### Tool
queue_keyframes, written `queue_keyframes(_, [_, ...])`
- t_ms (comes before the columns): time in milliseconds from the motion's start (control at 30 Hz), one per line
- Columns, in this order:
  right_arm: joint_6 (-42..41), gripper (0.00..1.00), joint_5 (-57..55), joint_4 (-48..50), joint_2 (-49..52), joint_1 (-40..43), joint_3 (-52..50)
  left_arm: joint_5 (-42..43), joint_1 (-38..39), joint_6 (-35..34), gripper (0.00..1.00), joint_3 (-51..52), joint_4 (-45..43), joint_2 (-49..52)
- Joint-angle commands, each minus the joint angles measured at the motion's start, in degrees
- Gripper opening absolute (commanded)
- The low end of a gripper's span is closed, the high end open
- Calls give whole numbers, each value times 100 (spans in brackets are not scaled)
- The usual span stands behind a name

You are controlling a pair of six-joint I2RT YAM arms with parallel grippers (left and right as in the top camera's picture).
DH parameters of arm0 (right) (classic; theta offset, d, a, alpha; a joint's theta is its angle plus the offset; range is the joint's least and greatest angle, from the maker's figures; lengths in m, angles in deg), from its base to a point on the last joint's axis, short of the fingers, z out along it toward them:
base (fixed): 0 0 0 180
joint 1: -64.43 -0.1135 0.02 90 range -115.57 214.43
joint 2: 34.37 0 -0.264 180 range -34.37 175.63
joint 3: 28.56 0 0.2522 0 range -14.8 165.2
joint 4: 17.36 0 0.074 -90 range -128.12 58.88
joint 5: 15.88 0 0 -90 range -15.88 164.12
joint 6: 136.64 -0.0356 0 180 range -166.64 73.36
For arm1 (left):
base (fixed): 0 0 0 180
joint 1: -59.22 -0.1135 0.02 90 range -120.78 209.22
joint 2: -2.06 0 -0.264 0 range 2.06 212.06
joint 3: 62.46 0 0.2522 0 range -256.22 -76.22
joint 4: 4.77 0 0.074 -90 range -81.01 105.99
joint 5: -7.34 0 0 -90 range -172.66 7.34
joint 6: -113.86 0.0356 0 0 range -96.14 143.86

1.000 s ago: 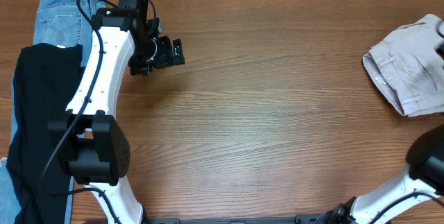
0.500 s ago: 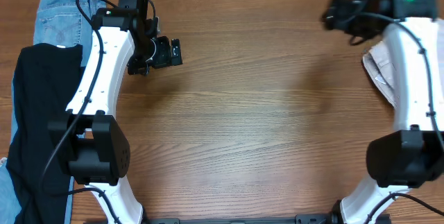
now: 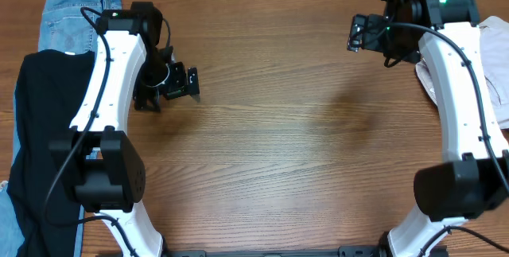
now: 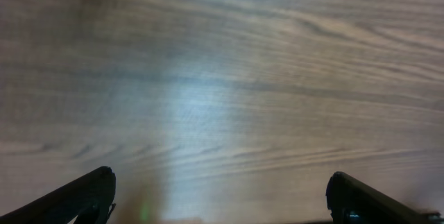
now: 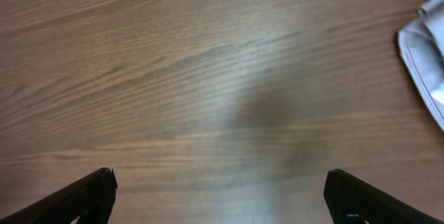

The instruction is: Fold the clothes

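**Both grippers empty; next garment not yet picked.**
The left gripper [image 3: 183,84] and right gripper [image 3: 359,33] hover over the table [image 3: 270,130], jaws spread wide. Folded trousers [image 3: 497,74] lie at the right edge. A black garment [image 3: 40,130] lies on jeans [image 3: 67,14] at the left. Likely next: pinch only the black garment's top edge, then drag it flat to centre.
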Motion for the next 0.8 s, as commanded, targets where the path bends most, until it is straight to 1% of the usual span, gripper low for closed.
queue_keyframes(0, [-267,100,-76,-181,-592,13,72,-142,-22,26,100,-20,109,-107])
queue_keyframes(100, [-264,100,-81,-369,-898,13,72,-166,-9,20,100,-20,107,-435])
queue_keyframes(200, [-264,100,-79,-461,-1307,13,33,-437,2,2,100,7,31,-1058])
queue_keyframes(333, [-264,100,-98,-114,-2085,-11,-496,-789,162,4,100,238,-297,-2149])
queue_keyframes(433, [-267,100,-153,490,-2865,-85,-1362,-1110,385,2,100,758,-960,-3176])
queue_keyframes(500, [-262,100,-164,1233,-3687,-164,-2468,-1342,542,9,100,1458,-1692,-4098])
queue_keyframes(567, [-260,100,-166,1650,-4181,-179,-3167,-1364,581,105,100,2037,-2216,-4704])
queue_keyframes(700, [-260,100,-186,2363,-5206,-179,-4627,-1390,584,133,100,3327,-3215,-5742])
queue_keyframes(767, [-262,100,-186,2479,-5547,-179,-5095,-1423,584,114,100,3886,-3547,-6074])
